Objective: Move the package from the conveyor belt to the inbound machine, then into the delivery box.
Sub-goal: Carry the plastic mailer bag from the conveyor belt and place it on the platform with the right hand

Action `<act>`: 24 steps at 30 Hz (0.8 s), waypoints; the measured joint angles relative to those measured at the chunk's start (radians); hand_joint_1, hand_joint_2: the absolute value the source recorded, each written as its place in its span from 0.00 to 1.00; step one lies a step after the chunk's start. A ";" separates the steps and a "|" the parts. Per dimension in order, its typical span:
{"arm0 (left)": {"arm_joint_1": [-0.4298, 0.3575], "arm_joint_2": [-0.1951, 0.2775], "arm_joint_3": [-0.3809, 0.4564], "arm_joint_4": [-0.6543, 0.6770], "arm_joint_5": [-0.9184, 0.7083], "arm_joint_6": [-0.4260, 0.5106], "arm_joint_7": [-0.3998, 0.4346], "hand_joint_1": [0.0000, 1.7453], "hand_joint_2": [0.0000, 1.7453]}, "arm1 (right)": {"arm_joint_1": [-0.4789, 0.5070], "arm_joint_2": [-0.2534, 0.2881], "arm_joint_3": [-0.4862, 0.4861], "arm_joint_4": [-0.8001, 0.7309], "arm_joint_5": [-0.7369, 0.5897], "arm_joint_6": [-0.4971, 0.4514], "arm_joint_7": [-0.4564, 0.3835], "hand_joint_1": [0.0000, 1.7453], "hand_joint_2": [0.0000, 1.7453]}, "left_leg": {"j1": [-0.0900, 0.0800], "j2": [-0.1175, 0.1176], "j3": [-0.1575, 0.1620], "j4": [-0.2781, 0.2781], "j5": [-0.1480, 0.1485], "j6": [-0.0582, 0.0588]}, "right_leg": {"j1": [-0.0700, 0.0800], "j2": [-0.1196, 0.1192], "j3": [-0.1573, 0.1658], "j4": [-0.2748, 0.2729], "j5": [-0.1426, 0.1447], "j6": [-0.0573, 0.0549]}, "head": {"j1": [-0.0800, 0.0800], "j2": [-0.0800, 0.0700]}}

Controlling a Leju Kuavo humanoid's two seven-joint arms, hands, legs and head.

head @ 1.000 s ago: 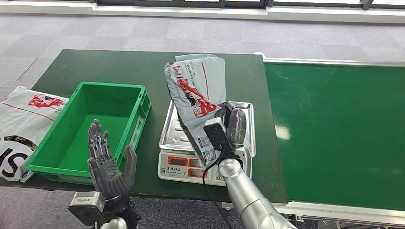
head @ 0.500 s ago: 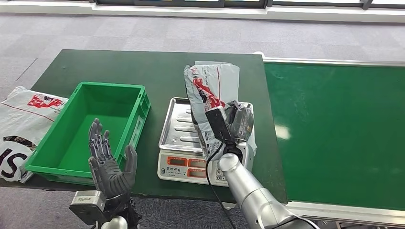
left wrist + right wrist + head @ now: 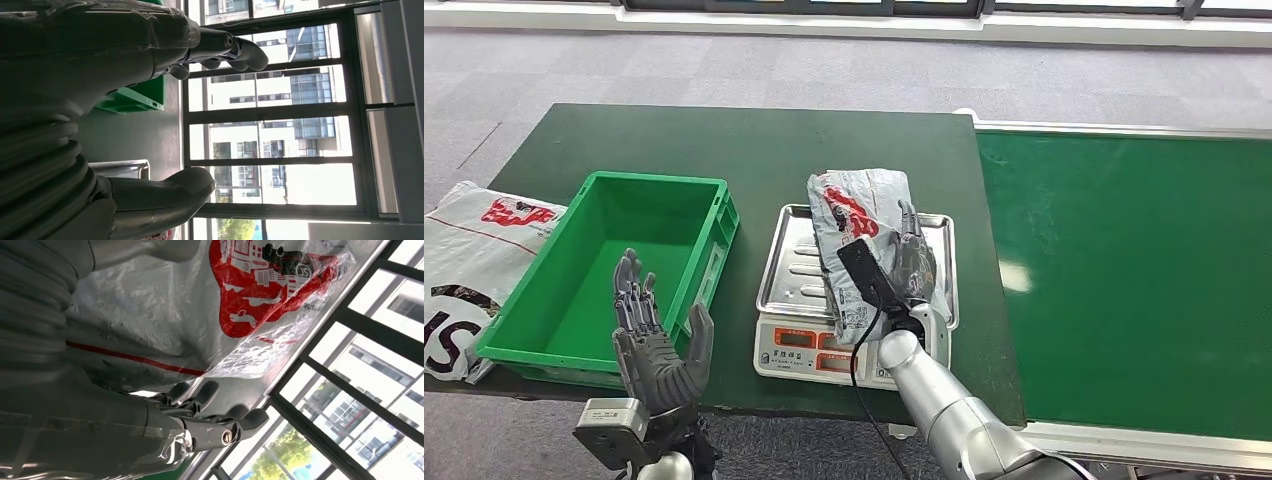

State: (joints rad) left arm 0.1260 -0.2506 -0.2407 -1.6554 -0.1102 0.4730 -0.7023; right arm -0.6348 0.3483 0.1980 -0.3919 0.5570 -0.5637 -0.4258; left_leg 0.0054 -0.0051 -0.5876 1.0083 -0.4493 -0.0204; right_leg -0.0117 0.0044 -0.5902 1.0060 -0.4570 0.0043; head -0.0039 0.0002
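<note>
- Looking down from the head view onto a dark green counter (image 3: 724, 140) carrying a green delivery box (image 3: 614, 275) on the left and a weighing scale (image 3: 809, 300) with a steel tray in the middle.
- Lying on the scale's tray: a grey plastic package (image 3: 859, 215) with red printing, its far end reaching just past the tray's back edge.
- Reaching in from below, the right hand (image 3: 914, 265) open at the package's right side, dark fingers extended; a black wrist camera block sitting over the bag's near end.
- Seen close in the right wrist view: crinkled package (image 3: 215, 315) film with a red cartoon print and a thin red line, lying against the shiny tray, with the right hand's fingers (image 3: 235, 422) extended beside its edge and the thumb held out on the other side.
- Hovering near the counter's front edge, just before the box: the left hand (image 3: 656, 340), palm upright, fingers apart, holding nothing.
- Shown in the left wrist view: the left hand's fingers (image 3: 235, 47) and thumb spreading wide apart against tall windows and buildings, a corner of the green box (image 3: 135, 97) and a strip of the steel tray beside them.
- Stretching away on the right in the head view: the green conveyor belt (image 3: 1124, 280) with silver rails.
- Lying at the counter's left end, beside the box: a white bag (image 3: 474, 250) with red and black printing.
</note>
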 joint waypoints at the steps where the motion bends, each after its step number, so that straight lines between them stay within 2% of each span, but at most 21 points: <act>1: -0.001 0.000 0.000 0.001 0.001 0.000 0.000 0.00 1.00 | 0.000 0.000 0.000 0.002 0.001 0.008 -0.004 0.00 1.00 | 0.000 0.000 0.000 0.000 0.000 0.000 | 0.000 0.000 0.000 0.000 0.000 0.000 | 0.000 0.000; 5: -0.006 0.001 0.000 0.008 0.005 0.001 0.000 0.00 1.00 | 0.001 -0.001 0.000 0.005 0.017 0.021 -0.048 0.00 1.00 | 0.000 0.000 0.000 0.000 0.000 0.000 | 0.000 0.000 0.000 0.000 0.000 0.000 | 0.000 0.000; 8: -0.010 0.003 0.000 0.014 0.006 0.013 0.000 0.00 1.00 | 0.010 -0.002 -0.002 -0.009 0.050 -0.048 -0.122 0.00 1.00 | 0.000 0.000 0.000 0.000 0.000 0.000 | 0.000 0.000 0.000 0.000 0.000 0.000 | 0.000 0.000; 10: -0.013 0.004 -0.002 0.018 0.010 0.028 0.000 0.00 1.00 | 0.039 -0.001 -0.020 -0.071 0.111 -0.103 -0.186 0.00 1.00 | 0.000 0.000 0.000 0.000 0.000 0.000 | 0.000 0.000 0.000 0.000 0.000 0.000 | 0.000 0.000; 14: -0.021 0.006 -0.007 0.025 0.015 0.043 0.000 0.00 1.00 | 0.154 0.000 -0.076 -0.354 0.217 -0.134 -0.256 0.00 1.00 | 0.000 -0.002 -0.001 0.000 0.000 0.000 | 0.000 -0.002 0.000 0.000 0.000 0.000 | 0.000 0.000; 18: -0.022 0.007 -0.012 0.028 -0.005 0.051 0.000 0.00 1.00 | 0.253 -0.005 -0.096 -0.656 0.225 -0.138 -0.269 0.00 1.00 | 0.000 -0.001 -0.001 0.000 -0.001 0.001 | -0.001 -0.001 -0.001 0.000 0.000 0.000 | 0.000 0.000; 24: -0.055 0.012 -0.013 0.103 -0.130 0.081 0.008 0.00 1.00 | 0.327 -0.023 -0.103 -1.026 0.199 -0.138 -0.274 0.00 1.00 | -0.001 0.000 -0.001 0.000 -0.001 0.001 | -0.002 -0.001 -0.002 -0.001 0.000 0.001 | 0.000 0.000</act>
State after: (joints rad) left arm 0.0711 -0.2381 -0.2536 -1.5519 -0.2399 0.5543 -0.6941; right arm -0.3074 0.3251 0.0952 -1.4177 0.7559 -0.7015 -0.7000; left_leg 0.0039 -0.0051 -0.5883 1.0085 -0.4504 -0.0196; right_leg -0.0138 0.0039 -0.5917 1.0054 -0.4571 0.0049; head -0.0038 0.0003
